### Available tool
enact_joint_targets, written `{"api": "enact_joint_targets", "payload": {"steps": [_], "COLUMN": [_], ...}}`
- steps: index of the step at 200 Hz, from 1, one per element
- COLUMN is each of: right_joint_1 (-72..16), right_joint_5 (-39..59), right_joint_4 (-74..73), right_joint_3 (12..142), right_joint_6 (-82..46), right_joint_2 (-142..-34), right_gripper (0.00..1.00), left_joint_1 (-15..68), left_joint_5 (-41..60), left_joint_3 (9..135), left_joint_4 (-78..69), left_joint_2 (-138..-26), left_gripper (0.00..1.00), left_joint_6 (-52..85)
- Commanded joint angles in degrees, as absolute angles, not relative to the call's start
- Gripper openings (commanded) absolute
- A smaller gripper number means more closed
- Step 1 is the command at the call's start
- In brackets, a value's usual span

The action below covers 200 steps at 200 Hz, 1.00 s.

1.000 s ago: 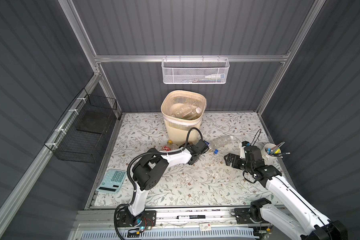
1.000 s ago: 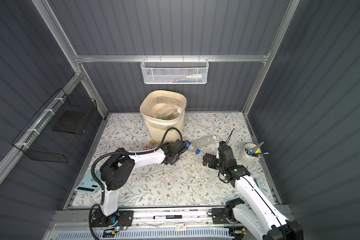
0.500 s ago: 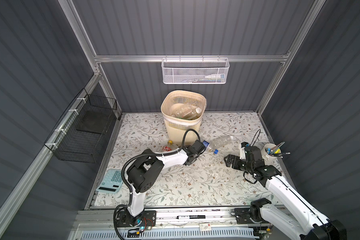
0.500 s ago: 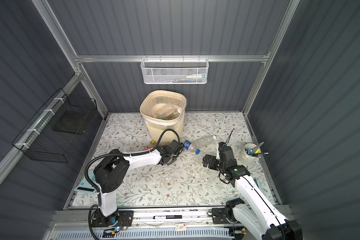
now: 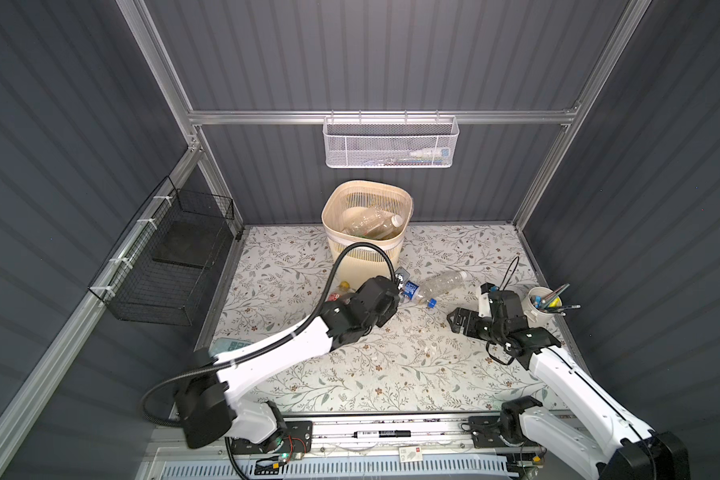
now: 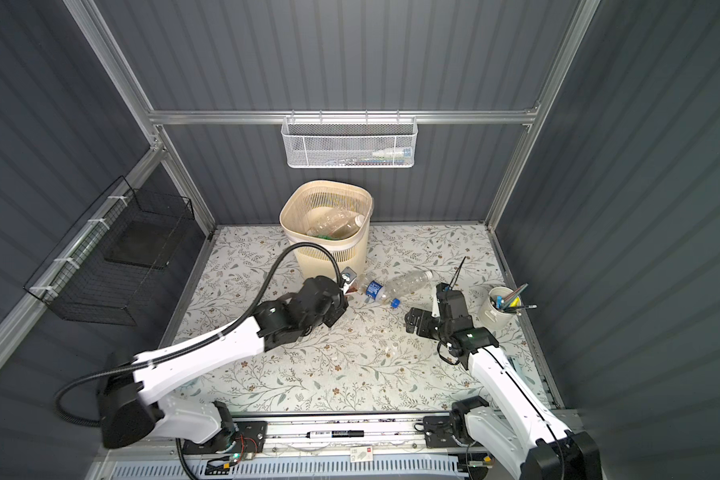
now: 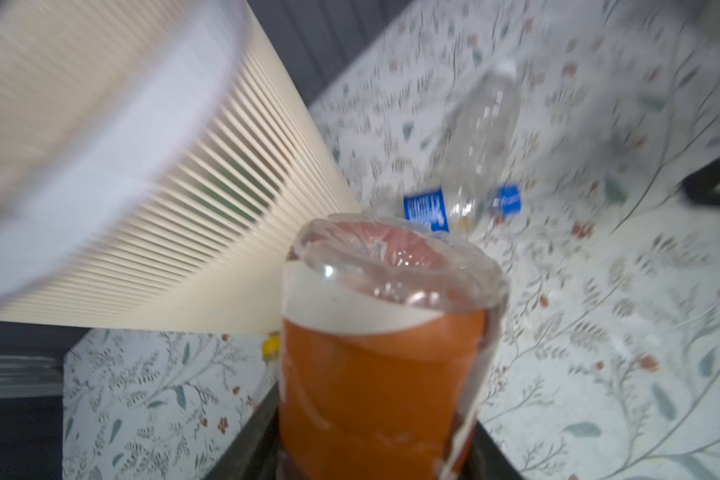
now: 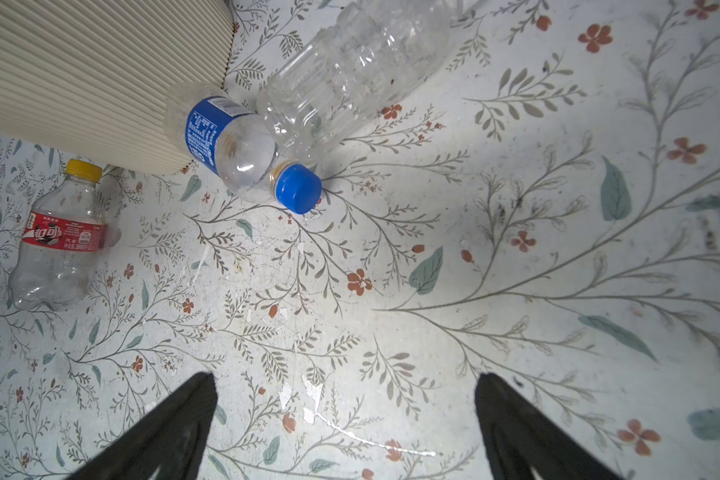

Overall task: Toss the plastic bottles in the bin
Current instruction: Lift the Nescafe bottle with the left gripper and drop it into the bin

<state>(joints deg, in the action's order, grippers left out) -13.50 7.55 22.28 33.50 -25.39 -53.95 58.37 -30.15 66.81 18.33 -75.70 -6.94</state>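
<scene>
Bottles outside the bin [image 5: 326,212] number four. One, an orange-labelled bottle [image 7: 383,353], sits between the jaws of the left gripper [image 7: 374,424], which is closed on its body. Its base points away from the wrist camera, close beside the bin's ribbed wall. That view is blurred, so whether the bottle is clear of the floral mat [image 5: 391,374] cannot be told.

Three more lie on their sides on the mat. A red-labelled bottle [image 8: 59,241] with a yellow cap is near the bin's foot. A blue-labelled bottle [image 8: 233,145] with a blue cap is just beside the bin, touching a larger clear unlabelled bottle [image 8: 350,70].

Inside the bin several clear bottles are heaped, one with a white cap [image 5: 396,220]; their exact number cannot be made out.

The right gripper [image 8: 345,378] hangs over bare mat with its two fingers spread wide, holding nothing, well apart from all three bottles.

One white mesh basket [image 5: 391,145] hangs on the back wall and one black wire basket [image 5: 171,266] on the side wall. One white cup [image 5: 532,311] of pens stands near the right arm.
</scene>
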Motion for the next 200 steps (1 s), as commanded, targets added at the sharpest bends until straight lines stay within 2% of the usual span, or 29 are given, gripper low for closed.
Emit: {"api": "enact_joint_targets", "payload": {"steps": [1, 35, 59, 74, 93, 109, 113, 121, 137, 148, 169, 200], "right_joint_1": [-13.0, -12.9, -12.9, -12.9, -12.9, -12.9, -12.9, -12.9, -12.8, -12.7, -12.6, -12.6], "right_joint_5": [8.0, 9.1, 11.1, 12.6, 13.5, 14.5, 14.7, 14.9, 14.0, 13.2, 12.5, 11.6], "right_joint_4": [22.0, 21.5, 20.3, 19.9, 20.3, 21.1, 21.6, 22.7, 25.5, 25.8, 24.7, 25.6], "right_joint_3": [36.1, 36.5, 36.1, 36.6, 37.8, 39.0, 39.3, 40.0, 40.4, 39.5, 37.1, 38.2], "right_joint_6": [-24.4, -26.2, -26.9, -26.8, -26.4, -25.6, -25.3, -24.5, -23.7, -23.7, -23.9, -22.0], "right_joint_2": [-54.1, -53.7, -53.5, -53.9, -54.8, -55.3, -55.3, -55.3, -54.3, -52.8, -50.4, -51.7], "right_gripper": [0.99, 0.99, 0.99, 0.99, 0.99, 0.99, 0.99, 0.99, 0.99, 0.99, 0.99, 0.99], "left_joint_1": [58.2, 58.2, 57.9, 53.7, 41.2, 35.8, 35.7, 35.7, 35.7, 35.8, 36.1, 36.1], "left_joint_5": [-36.9, -36.0, -36.4, -31.9, -17.4, -8.5, -7.2, -5.7, -4.4, -4.8, -9.6, -16.6], "left_joint_3": [69.3, 67.9, 67.1, 67.3, 74.4, 87.4, 91.9, 99.2, 109.2, 107.6, 95.4, 87.5], "left_joint_4": [7.9, -8.1, -21.3, -27.1, -18.3, -4.7, -0.6, 6.6, 17.3, 15.3, 3.8, 6.2], "left_joint_2": [-66.1, -58.1, -61.2, -65.3, -73.4, -84.1, -86.6, -91.3, -95.8, -93.7, -84.6, -75.6], "left_gripper": [0.35, 0.36, 0.44, 0.46, 0.47, 0.54, 0.59, 0.76, 1.0, 1.0, 1.0, 1.0], "left_joint_6": [-9.1, -14.6, -17.0, -12.9, 3.5, 12.5, 13.0, 13.8, 15.3, 17.1, 18.3, 16.5]}}
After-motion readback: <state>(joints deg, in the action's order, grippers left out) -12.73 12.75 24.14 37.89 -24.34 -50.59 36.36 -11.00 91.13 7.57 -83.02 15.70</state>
